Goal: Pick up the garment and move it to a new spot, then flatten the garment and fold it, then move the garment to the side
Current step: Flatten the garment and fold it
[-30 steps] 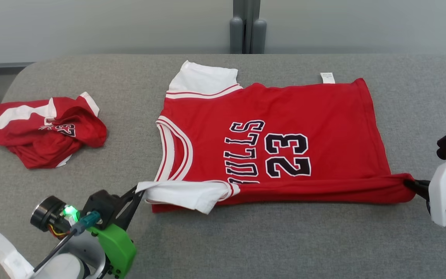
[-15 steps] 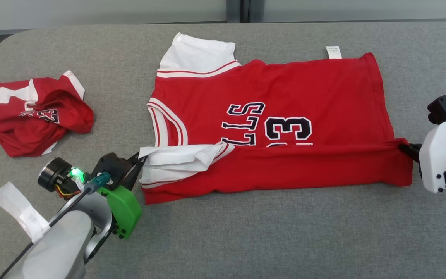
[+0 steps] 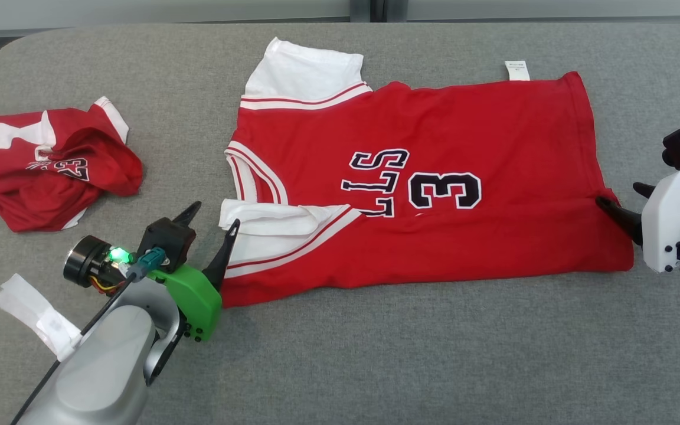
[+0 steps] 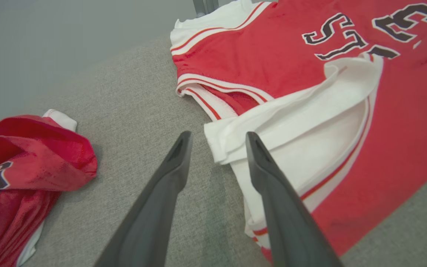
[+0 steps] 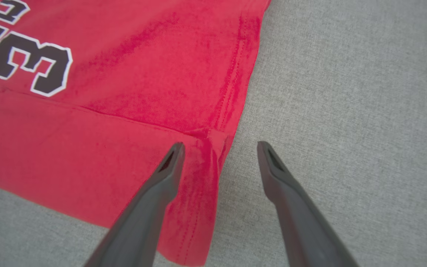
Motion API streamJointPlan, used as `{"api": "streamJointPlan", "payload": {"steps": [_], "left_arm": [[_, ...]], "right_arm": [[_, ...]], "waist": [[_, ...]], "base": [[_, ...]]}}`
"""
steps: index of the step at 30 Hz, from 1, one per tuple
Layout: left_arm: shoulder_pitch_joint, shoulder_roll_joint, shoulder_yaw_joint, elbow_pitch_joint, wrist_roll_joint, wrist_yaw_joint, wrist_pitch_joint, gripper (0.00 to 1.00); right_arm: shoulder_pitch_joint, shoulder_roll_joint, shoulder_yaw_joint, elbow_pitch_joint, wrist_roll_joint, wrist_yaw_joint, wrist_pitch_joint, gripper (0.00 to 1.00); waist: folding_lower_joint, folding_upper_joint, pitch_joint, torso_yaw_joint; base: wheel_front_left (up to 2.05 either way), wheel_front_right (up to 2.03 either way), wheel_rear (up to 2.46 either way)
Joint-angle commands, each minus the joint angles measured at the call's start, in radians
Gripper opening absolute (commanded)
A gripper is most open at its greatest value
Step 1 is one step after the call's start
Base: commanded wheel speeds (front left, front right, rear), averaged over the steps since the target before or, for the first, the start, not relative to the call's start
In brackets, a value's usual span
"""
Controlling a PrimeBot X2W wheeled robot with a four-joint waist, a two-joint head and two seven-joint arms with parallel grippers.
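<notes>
The garment (image 3: 422,136) is a red jersey with white sleeves and a black number, lying flat on the grey padded table (image 3: 375,366). Its near long edge is folded up over the lower part of the print. My left gripper (image 3: 211,219) stands open at the folded white sleeve (image 3: 269,227), holding nothing. In the left wrist view the left gripper (image 4: 218,135) straddles the sleeve's (image 4: 291,126) corner. My right gripper (image 3: 618,195) is open at the hem's near corner. In the right wrist view the right gripper (image 5: 219,144) has one finger over the red hem (image 5: 198,178) and the other over bare table.
A second red and white garment (image 3: 51,165) lies crumpled at the table's left, seen also beside my left fingers as a crumpled red heap (image 4: 20,159). A white label (image 3: 517,69) sticks out at the jersey's far edge. Bare grey table (image 5: 347,111) runs along the near side.
Both grippers carried the near edge up over the print, then opened and let it go; the fold now lies on the jersey. The head camera also tilted down.
</notes>
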State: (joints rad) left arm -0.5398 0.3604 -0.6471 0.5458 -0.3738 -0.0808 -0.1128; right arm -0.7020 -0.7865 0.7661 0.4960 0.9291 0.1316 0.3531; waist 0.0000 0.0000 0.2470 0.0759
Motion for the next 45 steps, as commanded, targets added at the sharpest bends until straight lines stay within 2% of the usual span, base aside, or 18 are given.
{"api": "streamJointPlan", "payload": {"steps": [1, 3, 5, 9, 13, 17, 20, 24, 28, 32, 36, 41, 45], "left_arm": [[-0.010, -0.009, 0.015, 0.012, -0.016, 0.019, -0.019, 1.00], [0.004, -0.029, 0.030, 0.023, -0.033, 0.039, -0.044, 1.00], [0.019, -0.050, 0.056, 0.020, -0.055, 0.060, -0.078, 1.00], [0.065, -0.097, 0.119, -0.013, -0.113, 0.103, -0.131, 1.00], [0.111, -0.146, 0.176, -0.060, -0.151, 0.118, -0.150, 1.00], [0.177, -0.189, 0.265, -0.154, -0.139, 0.135, -0.152, 1.00], [0.246, -0.234, 0.338, -0.221, -0.122, 0.145, -0.152, 1.00], [0.339, -0.279, 0.425, -0.303, -0.073, 0.133, -0.152, 1.00], [0.407, -0.300, 0.460, -0.333, -0.010, 0.110, -0.152, 1.00], [0.438, -0.307, 0.481, -0.321, 0.019, 0.090, -0.153, 1.00], [0.444, -0.309, 0.493, -0.294, 0.025, 0.089, -0.153, 1.00], [0.416, -0.309, 0.473, -0.201, 0.045, 0.120, -0.152, 1.00], [0.370, -0.308, 0.445, -0.044, 0.032, 0.154, -0.152, 1.00]], "right_arm": [[-0.003, 0.005, -0.007, 0.010, -0.007, -0.002, -0.019, 1.00], [-0.001, 0.004, -0.017, 0.027, -0.035, -0.002, -0.061, 1.00], [-0.010, 0.009, -0.030, 0.039, -0.089, -0.002, -0.151, 1.00], [0.034, 0.075, -0.098, 0.066, -0.128, -0.002, -0.335, 1.00], [0.096, 0.137, -0.174, 0.086, -0.160, -0.002, -0.496, 1.00], [0.169, 0.190, -0.257, 0.084, -0.212, -0.002, -0.600, 1.00], [0.237, 0.256, -0.351, 0.051, -0.253, -0.002, -0.618, 1.00], [0.364, 0.367, -0.543, -0.106, -0.398, -0.002, -0.618, 1.00], [0.479, 0.491, -0.678, -0.249, -0.515, -0.002, -0.618, 1.00], [0.566, 0.571, -0.699, -0.316, -0.608, -0.002, -0.619, 1.00], [0.592, 0.619, -0.718, -0.350, -0.638, -0.002, -0.619, 1.00], [0.584, 0.637, -0.732, -0.389, -0.656, -0.002, -0.619, 1.00], [0.584, 0.630, -0.738, -0.399, -0.664, -0.002, -0.619, 1.00]], "waist": [[0.0000, 0.0000, -0.003, -0.001], [0.0000, 0.0000, -0.012, -0.001], [0.0000, 0.0000, -0.020, -0.003], [0.0000, 0.0000, -0.047, -0.008], [0.0000, 0.0000, -0.077, -0.007], [0.0000, 0.0000, -0.104, -0.011], [0.0000, 0.0000, -0.124, -0.019], [0.0000, 0.0000, -0.137, -0.032], [0.0000, 0.0000, -0.142, -0.037], [0.0000, 0.0000, -0.138, -0.043], [0.0000, 0.0000, -0.134, -0.054], [0.0000, 0.0000, -0.123, -0.073], [0.0000, 0.0000, -0.120, -0.088]], "base": [[0.00, 0.00, 0.00], [0.00, 0.00, 0.00], [0.00, 0.00, 0.00], [0.00, 0.00, 0.00], [0.00, 0.00, 0.00], [0.00, 0.00, 0.00], [0.00, 0.00, 0.00], [0.00, 0.00, 0.00], [0.00, 0.00, 0.00], [0.00, 0.00, 0.00], [0.00, 0.00, 0.00], [0.00, 0.00, 0.00], [0.00, 0.00, 0.00]]}}
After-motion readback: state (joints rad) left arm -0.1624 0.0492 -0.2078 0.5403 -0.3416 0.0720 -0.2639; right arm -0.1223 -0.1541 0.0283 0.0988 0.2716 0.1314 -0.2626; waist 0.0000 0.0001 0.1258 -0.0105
